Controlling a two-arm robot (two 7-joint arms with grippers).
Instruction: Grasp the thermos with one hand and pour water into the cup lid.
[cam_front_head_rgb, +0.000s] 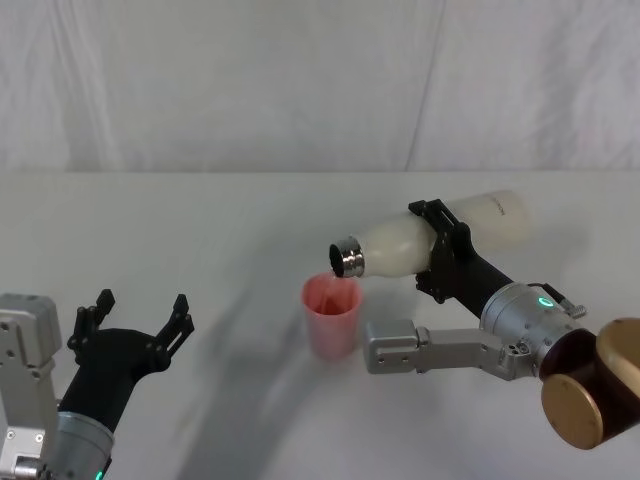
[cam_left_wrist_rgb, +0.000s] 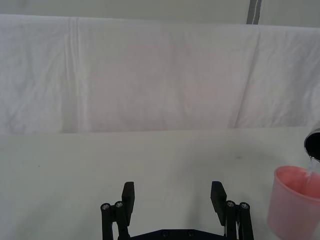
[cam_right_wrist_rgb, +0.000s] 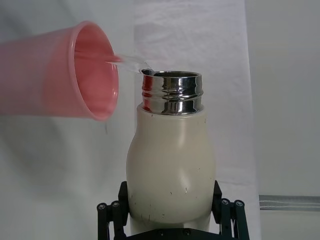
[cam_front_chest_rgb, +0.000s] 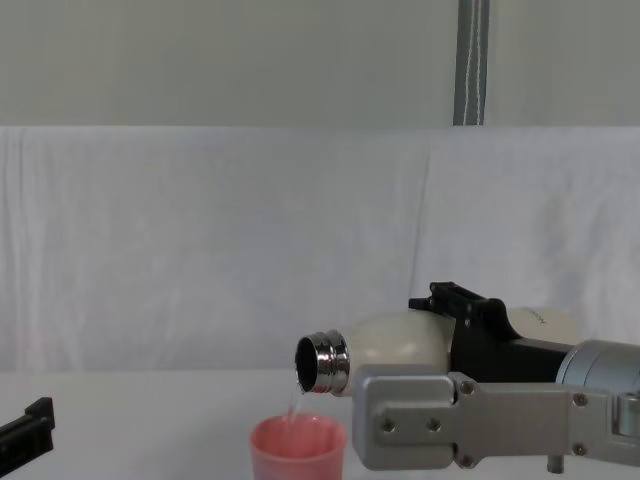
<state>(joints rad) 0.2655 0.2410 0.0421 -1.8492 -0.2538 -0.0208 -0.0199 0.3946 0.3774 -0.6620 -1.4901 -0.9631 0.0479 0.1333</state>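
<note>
Gripping the thermos (cam_front_head_rgb: 440, 238) around its matte waist, my right gripper (cam_front_head_rgb: 446, 250) tips the steel neck over the cup on the table (cam_front_head_rgb: 200, 230). Water shifts its weight; the light cup could topple. My left gripper (cam_front_head_rgb: 140, 318) rests open nearby.

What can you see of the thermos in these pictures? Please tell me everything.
The thermos is a tall cream-white matte bottle with rounded shoulders and a shiny threaded steel neck, its cap off. The right gripper is shut on its body and holds it in the air, tipped nearly level, mouth toward the robot's left. The mouth hangs just above the pink cup, and a thin stream of water runs from it into the cup. Small dark specks mark its lower body.
</note>
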